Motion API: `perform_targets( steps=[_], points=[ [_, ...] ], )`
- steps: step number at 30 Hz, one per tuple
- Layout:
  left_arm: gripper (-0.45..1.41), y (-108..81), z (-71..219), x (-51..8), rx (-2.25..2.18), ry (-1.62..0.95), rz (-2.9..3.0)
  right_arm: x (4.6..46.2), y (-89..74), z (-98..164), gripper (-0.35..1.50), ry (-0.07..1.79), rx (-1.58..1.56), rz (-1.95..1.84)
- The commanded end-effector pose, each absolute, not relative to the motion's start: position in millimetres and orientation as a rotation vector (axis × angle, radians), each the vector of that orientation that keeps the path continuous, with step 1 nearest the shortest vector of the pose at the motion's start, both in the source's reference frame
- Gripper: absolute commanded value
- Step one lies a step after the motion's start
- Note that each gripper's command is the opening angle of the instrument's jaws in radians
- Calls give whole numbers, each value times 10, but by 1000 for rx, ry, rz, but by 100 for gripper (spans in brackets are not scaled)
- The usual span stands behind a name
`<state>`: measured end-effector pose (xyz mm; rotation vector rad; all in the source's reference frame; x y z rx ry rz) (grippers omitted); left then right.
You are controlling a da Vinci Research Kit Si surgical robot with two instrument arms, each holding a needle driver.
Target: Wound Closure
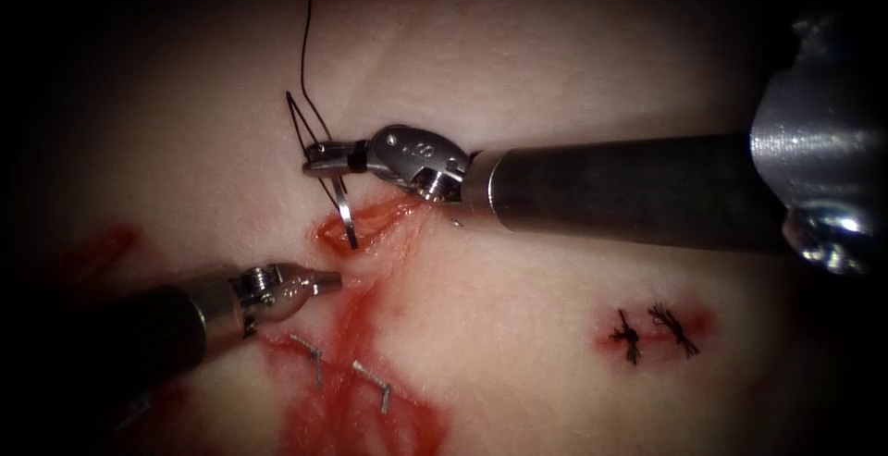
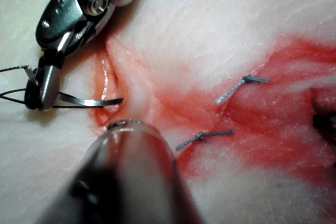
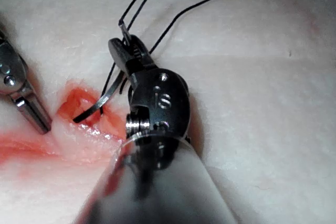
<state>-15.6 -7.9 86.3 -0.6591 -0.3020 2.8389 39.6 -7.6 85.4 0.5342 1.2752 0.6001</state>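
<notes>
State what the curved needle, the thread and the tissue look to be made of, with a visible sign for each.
Thin curved silver needle, held in the right tool over the cut: polished metal, it glints. Fine black thread: probably synthetic, dark and smooth. Pale pink tissue: soft, moist pork belly, glistening, red-stained.

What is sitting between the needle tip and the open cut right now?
Nothing visible. The right tool holds the needle near its swaged end, tip hanging over the open cut. The left tool, holding nothing, sits beside the cut.

pale tissue (image 1: pixel 555 58) as the carrying surface, open cut (image 1: pixel 370 220) just below right tool's jaws (image 1: pixel 319 157), red fluid (image 1: pixel 356 410) below left tool's jaws (image 1: pixel 328 282), two knotted grey stitches beneath them, dark knotted stitches (image 1: pixel 652 331) well apart, thread (image 1: pixel 305 40) lying above right jaws
</notes>
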Motion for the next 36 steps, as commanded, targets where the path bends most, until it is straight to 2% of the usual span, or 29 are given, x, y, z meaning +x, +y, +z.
perform_targets(
  steps=[1, 12, 36],
  points=[
    [-11, -79, 869, -161, -661, -303, 2840, 400, -83, 856, -35, 1265, 554, 609],
    [-13, -78, 869, -160, -660, -305, 2834, 385, -100, 848, -35, 1108, 681, 800],
    [-25, -77, 869, -152, -663, -314, 2830, 410, -144, 837, -35, 997, 1008, 956]
  ],
)
